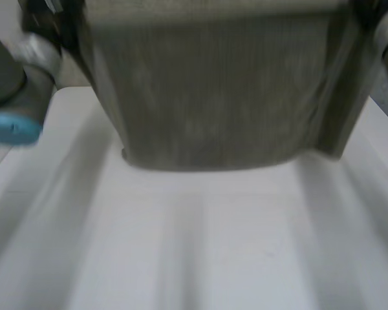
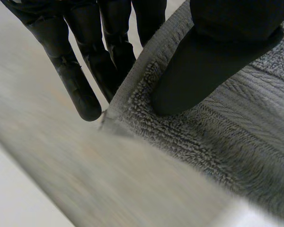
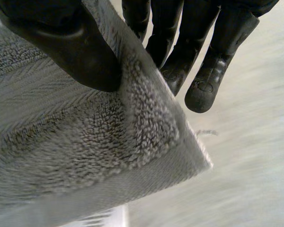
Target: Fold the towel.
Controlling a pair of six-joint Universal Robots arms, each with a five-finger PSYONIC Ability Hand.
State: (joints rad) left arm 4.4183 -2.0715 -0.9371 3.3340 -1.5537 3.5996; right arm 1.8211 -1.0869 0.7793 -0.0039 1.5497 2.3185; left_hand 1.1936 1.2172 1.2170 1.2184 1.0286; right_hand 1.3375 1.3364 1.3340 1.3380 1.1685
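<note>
towel [image 1: 213, 97]: grey terry, hangs stretched wide in the air above the white table [image 1: 213, 245] | looks soft, floppy, light-ish, loops grippy imo | left hand [image 2: 217, 61] pinches one top corner, thumb against fingers | right hand [image 3: 71, 47] pinches the other | corners = best hold

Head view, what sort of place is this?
Likely a robot lab bench: a white table, a grey arm joint with a light-blue cap, and a grey terry towel pinched by the black left robot hand and right robot hand.
</note>
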